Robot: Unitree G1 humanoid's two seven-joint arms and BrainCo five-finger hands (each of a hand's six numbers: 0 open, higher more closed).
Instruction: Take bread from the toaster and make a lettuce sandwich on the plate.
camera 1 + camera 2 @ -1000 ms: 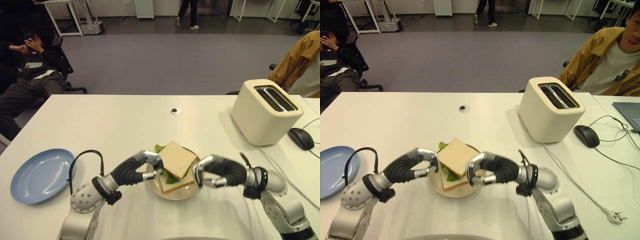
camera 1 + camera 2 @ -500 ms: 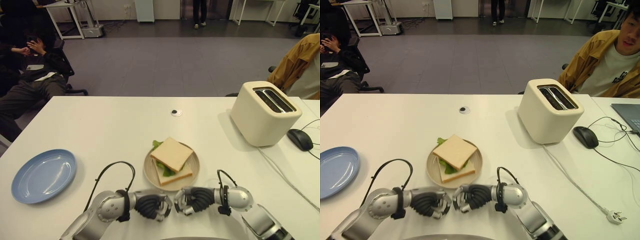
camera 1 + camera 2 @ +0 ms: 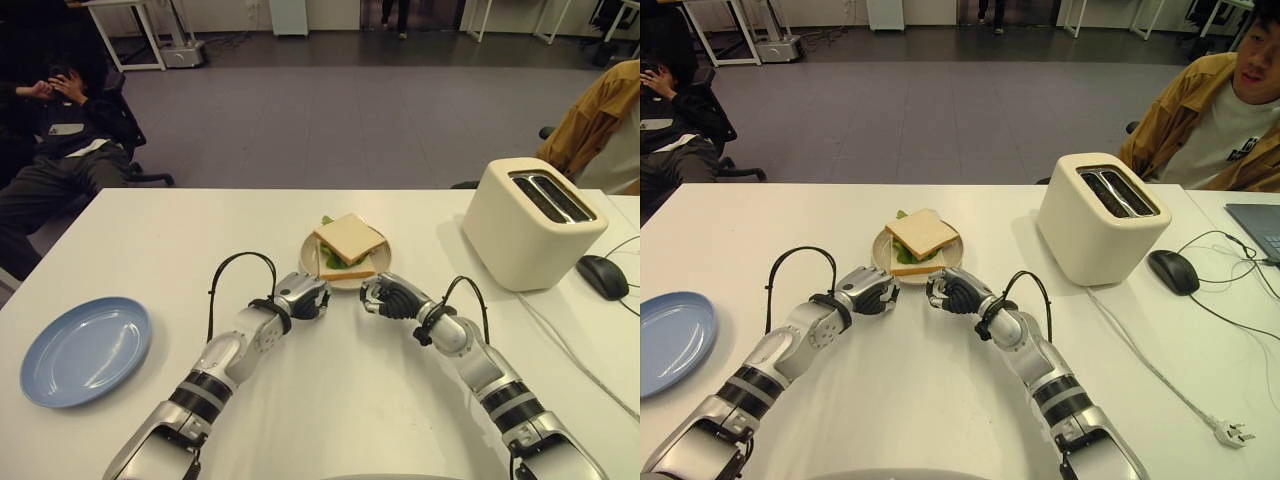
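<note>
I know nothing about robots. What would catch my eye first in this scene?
The sandwich, bread with lettuce peeking out, sits on a small plate in the middle of the table. The left hand and right hand lie just in front of it, both curled, one towards each side. A cream toaster stands at the right, and a blue plate at the left edge.

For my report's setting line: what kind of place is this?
Probably an office or lab rather than a kitchen: the toaster shares a white table with a computer mouse and a laptop.
</note>
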